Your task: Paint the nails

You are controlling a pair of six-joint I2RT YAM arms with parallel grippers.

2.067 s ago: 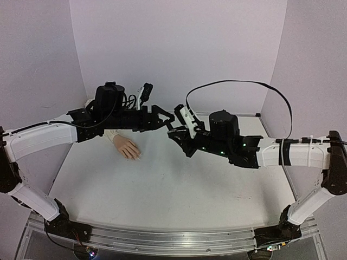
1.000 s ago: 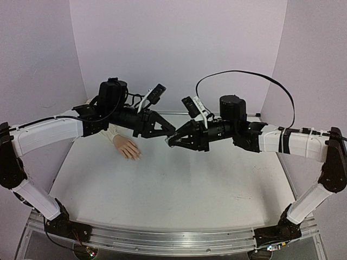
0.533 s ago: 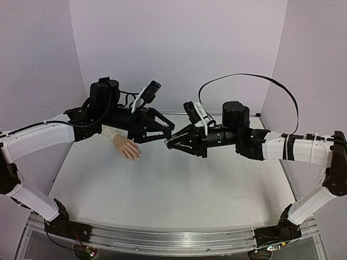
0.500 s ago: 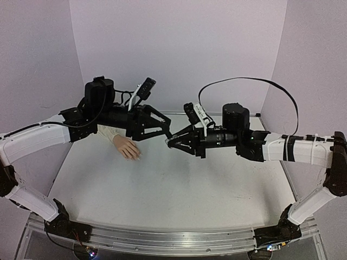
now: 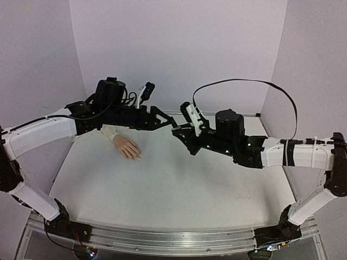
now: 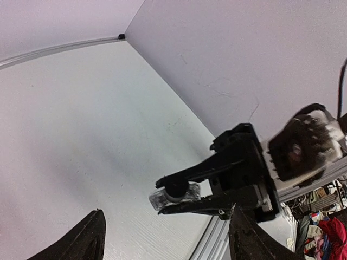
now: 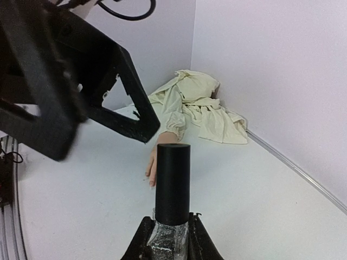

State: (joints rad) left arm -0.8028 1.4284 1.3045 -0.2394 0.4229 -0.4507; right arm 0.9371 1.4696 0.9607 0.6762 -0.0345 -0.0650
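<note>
The left pincer (image 5: 169, 122) is spread wide, and nothing is gripped. The right pincer (image 7: 169, 238) is clenched on a black-capped polish bottle (image 7: 172, 184), which is raised above the desk (image 5: 179, 184). The nails (image 5: 135, 156) are found on a mannequin hand (image 5: 127, 147), which is laid under the left arm at the left rear.
</note>
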